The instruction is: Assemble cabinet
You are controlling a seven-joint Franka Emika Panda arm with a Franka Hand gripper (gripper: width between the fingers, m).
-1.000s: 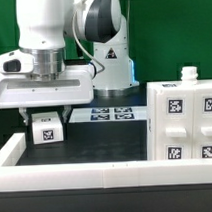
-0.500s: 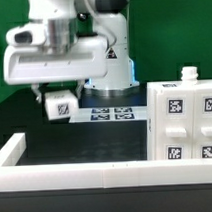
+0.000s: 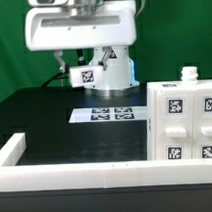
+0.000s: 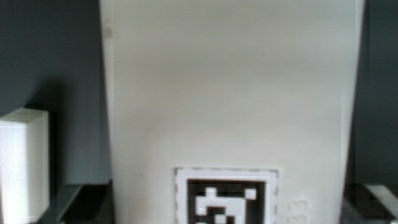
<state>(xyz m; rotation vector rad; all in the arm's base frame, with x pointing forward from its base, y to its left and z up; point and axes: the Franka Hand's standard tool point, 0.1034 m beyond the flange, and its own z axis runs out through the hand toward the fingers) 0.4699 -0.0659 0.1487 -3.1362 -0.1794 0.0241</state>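
Note:
The cabinet (image 3: 181,123), a large white box with black-and-white tags on its face, stands at the exterior view's right. My gripper (image 3: 85,73) hangs high above the back of the table, a little to the exterior view's left of the marker board (image 3: 114,115). It is shut on a small white tagged drawer block (image 3: 88,77), held clear of the table. In the wrist view that block (image 4: 222,100) fills the picture as a long white face. Its tag sits near my gripper (image 4: 226,205), and a dark fingertip (image 4: 375,196) shows at either side.
A long low white rail (image 3: 97,175) runs along the front, with a raised end at the exterior view's left (image 3: 10,150). The arm's base (image 3: 112,69) stands behind the marker board. A white part's edge (image 4: 22,165) shows beside the held block in the wrist view.
My gripper has risen from just above the table at the exterior view's left, carrying the drawer block up and toward the exterior view's right. The cabinet has not moved.

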